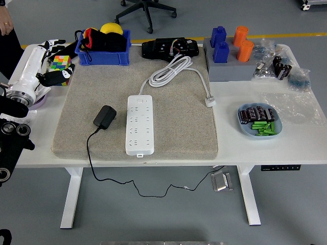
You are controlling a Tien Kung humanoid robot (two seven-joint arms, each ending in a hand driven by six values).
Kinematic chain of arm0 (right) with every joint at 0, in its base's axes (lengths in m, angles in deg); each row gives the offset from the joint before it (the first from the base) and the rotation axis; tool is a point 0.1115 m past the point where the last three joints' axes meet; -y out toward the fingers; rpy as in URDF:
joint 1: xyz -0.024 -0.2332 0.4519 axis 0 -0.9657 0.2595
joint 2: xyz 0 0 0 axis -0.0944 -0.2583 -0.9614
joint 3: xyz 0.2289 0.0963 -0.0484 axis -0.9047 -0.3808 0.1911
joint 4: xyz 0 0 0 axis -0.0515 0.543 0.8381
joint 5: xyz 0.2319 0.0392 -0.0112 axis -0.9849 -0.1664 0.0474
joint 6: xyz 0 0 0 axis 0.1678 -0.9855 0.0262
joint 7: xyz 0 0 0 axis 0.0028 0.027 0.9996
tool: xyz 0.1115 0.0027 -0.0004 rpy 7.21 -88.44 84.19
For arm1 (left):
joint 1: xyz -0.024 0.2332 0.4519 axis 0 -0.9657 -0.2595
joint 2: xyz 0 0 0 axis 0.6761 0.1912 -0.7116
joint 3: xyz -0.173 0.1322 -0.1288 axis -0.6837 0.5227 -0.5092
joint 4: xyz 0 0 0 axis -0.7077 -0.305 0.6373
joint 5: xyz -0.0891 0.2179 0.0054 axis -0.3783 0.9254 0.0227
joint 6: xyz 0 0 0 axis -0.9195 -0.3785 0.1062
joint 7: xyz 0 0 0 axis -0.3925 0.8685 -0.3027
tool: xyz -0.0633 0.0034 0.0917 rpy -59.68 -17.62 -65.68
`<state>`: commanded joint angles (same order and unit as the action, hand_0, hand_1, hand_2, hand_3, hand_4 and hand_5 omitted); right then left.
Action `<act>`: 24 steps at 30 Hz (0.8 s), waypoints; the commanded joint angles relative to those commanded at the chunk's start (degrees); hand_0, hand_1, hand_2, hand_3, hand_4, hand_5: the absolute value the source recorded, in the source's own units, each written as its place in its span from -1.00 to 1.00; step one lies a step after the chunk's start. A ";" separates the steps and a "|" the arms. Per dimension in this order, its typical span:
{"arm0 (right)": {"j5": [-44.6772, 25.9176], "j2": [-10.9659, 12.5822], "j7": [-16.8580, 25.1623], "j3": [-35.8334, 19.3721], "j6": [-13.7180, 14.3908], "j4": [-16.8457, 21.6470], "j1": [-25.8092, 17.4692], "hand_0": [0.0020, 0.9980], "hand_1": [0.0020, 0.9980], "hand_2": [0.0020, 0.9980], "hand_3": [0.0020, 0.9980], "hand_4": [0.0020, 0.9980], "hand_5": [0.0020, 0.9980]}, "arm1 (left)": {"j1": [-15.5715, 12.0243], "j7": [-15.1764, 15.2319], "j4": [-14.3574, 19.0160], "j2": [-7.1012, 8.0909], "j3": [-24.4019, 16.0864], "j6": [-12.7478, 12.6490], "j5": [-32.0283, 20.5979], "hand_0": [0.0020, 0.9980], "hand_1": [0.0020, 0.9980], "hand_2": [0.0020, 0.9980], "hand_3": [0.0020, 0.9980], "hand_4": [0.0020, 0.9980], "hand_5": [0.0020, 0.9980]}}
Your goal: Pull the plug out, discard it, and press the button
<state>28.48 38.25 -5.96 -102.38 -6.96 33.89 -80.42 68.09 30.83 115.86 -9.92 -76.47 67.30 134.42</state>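
Note:
A white power strip [139,124] lies lengthwise in the middle of the beige mat [179,127], its button end toward the far side. None of its sockets holds a plug. The black plug adapter [104,117] rests on the mat just left of the strip, and its thin black cable [91,158] hangs over the table's front edge. The strip's own white cord [171,69] is coiled behind it. My left hand [55,75] hovers at the table's left end beside the mat, fingers relaxed and holding nothing. The right arm does not show.
A person [6,23] stands at the far left corner. Near my hand sits a colour cube [60,63]; behind it are a blue bin [104,53] and a black device [170,47]. To the right stand a grey block with blue and orange pieces [227,71] and a blue dish of batteries [244,127].

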 joint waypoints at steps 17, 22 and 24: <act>0.16 -0.40 -0.01 -1.08 0.00 0.12 -0.73 0.54 0.46 0.45 0.43 0.77 0.32 | -2.75 -1.57 2.11 -0.30 -3.54 1.52 0.08 0.78 0.74 0.67 0.70 0.39 -0.69; 0.32 -0.66 -0.05 -1.33 -0.04 0.07 -1.00 0.54 0.46 0.45 0.43 0.77 0.32 | -3.10 -1.45 2.31 -0.42 -4.03 1.55 0.00 0.78 0.74 0.66 0.70 0.39 -0.68; 0.38 -0.69 -0.05 -1.47 -0.02 0.06 -1.03 0.54 0.46 0.45 0.43 0.77 0.32 | -3.19 -1.51 2.31 -0.37 -4.19 1.64 0.02 0.78 0.74 0.66 0.70 0.39 -0.68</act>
<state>28.87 37.55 -6.01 -103.85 -6.99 33.96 -81.45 64.90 29.32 118.17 -10.29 -80.67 68.95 134.44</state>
